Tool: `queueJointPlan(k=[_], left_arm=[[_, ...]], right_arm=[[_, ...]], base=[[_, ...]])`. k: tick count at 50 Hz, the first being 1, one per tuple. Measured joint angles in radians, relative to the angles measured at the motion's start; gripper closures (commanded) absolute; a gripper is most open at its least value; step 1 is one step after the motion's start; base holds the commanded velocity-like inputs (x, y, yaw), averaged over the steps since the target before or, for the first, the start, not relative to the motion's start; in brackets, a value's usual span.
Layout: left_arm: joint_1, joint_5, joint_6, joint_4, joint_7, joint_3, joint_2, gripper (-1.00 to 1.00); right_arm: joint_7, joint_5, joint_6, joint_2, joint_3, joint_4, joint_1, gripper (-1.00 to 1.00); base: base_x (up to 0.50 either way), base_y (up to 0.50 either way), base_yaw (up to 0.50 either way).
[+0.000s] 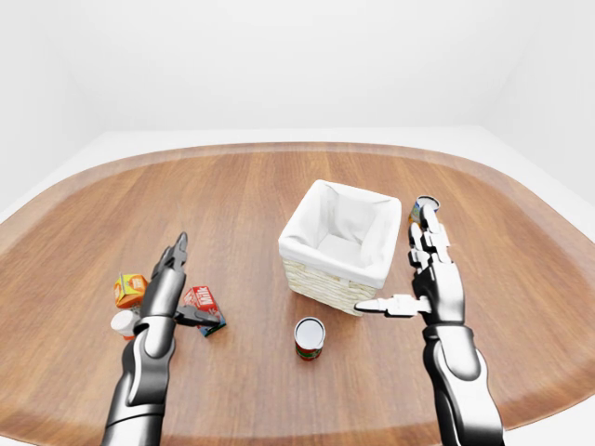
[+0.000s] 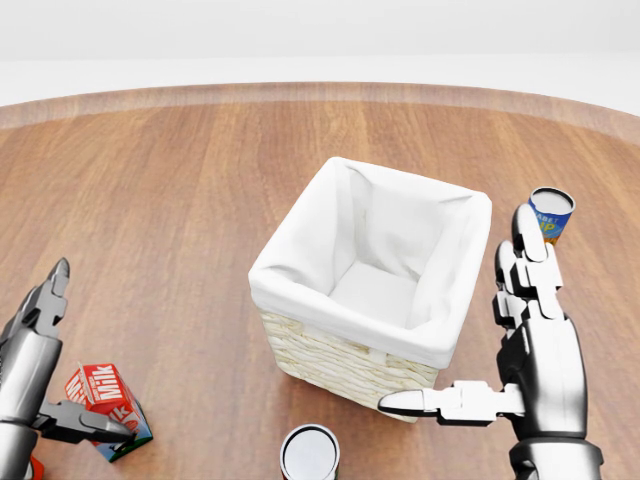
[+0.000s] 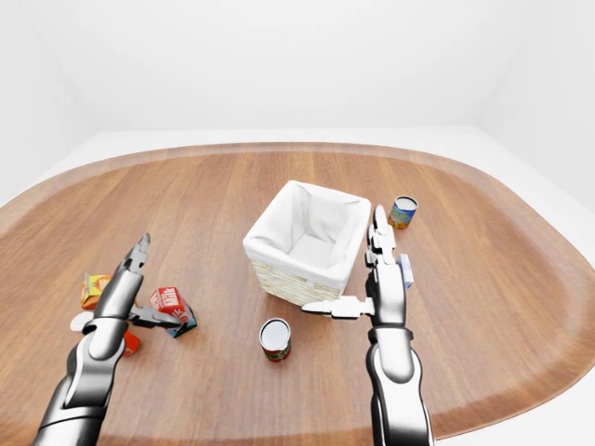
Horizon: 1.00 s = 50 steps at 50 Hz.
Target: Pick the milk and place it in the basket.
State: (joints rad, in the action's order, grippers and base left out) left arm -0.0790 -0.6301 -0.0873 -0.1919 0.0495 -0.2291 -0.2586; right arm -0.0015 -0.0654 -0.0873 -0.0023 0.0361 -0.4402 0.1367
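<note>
Close the spread, empty left hand (image 1: 165, 295) squarely round the red-and-white milk carton (image 2: 106, 396) near the wooden table's (image 1: 232, 200) left edge; keep the open, empty right hand (image 2: 520, 340) clear of the white-lined wicker basket (image 2: 375, 280).

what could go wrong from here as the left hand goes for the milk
The left hand is open, with only its thumb at the tilted milk carton, so closing could push it over instead of gripping it. An orange carton lies close on the hand's other side and could get knocked. The red can stands in front of the basket, so a low carry might clip it.
</note>
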Motion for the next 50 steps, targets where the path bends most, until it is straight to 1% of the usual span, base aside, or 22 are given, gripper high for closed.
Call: queueJointPlan(k=[9, 19, 29, 50], left_arm=[[-0.028, 0.017, 0.0, -0.079, -0.026, 0.01, -0.013, -1.0], [-0.075, 0.066, 0.0, -0.189, -0.061, 0.016, -0.036, -1.0], [-0.1, 0.062, 0.0, -0.288, -0.106, 0.033, -0.055, -1.0], [-0.145, 0.039, 0.0, -0.46, -0.148, 0.077, -0.064, -1.0]], right_arm=[[0.001, 0.001, 0.0, 0.0, 0.002, -0.001, 0.001, -1.0], [0.001, 0.001, 0.0, 0.0, 0.002, -0.003, 0.002, -1.0], [0.001, 0.0, 0.0, 0.0, 0.002, -0.003, 0.002, -1.0], [-0.002, 0.002, 0.0, 0.0, 0.007, 0.0, -0.002, -1.0]], base=[[0.0, 0.0, 0.0], [0.0, 0.0, 0.0], [0.0, 0.0, 0.0], [0.0, 0.0, 0.0]])
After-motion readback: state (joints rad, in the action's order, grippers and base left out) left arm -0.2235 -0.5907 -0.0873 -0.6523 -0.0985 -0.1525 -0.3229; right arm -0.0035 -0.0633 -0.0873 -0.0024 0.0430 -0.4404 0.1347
